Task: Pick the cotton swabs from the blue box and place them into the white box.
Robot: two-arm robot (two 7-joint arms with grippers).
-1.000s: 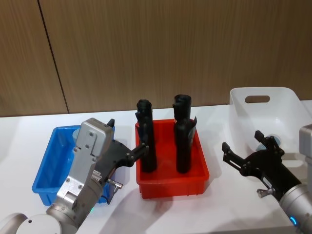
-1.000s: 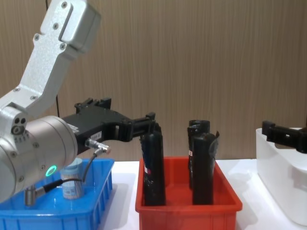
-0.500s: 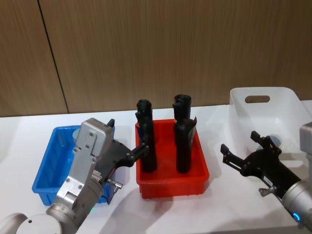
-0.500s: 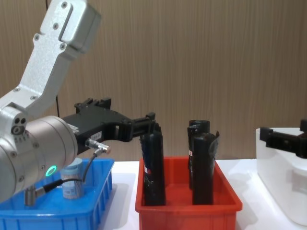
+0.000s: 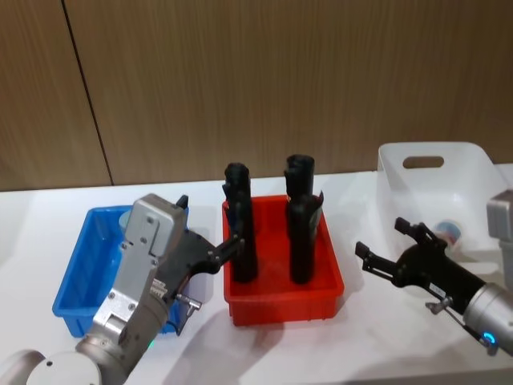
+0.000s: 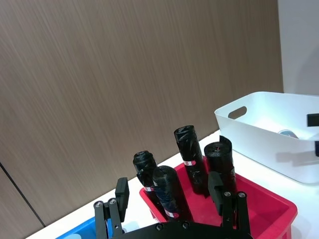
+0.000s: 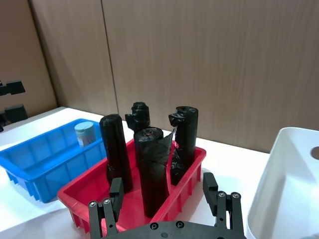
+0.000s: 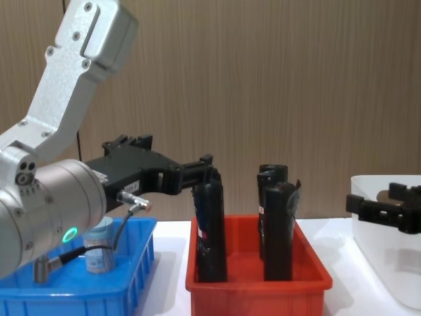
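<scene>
One cotton swab jar [image 5: 126, 216] with a pale lid stands at the far end of the blue box [image 5: 74, 282], also seen as a jar [image 7: 85, 133] in the right wrist view and a jar [image 8: 100, 246] in the chest view. Another jar [image 5: 450, 233] lies inside the white box [image 5: 434, 181]. My left gripper [image 5: 210, 228] hangs open and empty between the blue box and the red bin. In front of the white box's left side, my right gripper [image 5: 380, 241] is open and empty.
A red bin [image 5: 282, 302] with several tall black cylinders [image 5: 240, 241] sits between the two boxes. A wooden wall stands right behind the white table [image 5: 321, 345]. Bare tabletop lies in front of the bins.
My right gripper has drawn left, away from the white box and toward the red bin, uncovering the jar in the white box. The left arm has not moved.
</scene>
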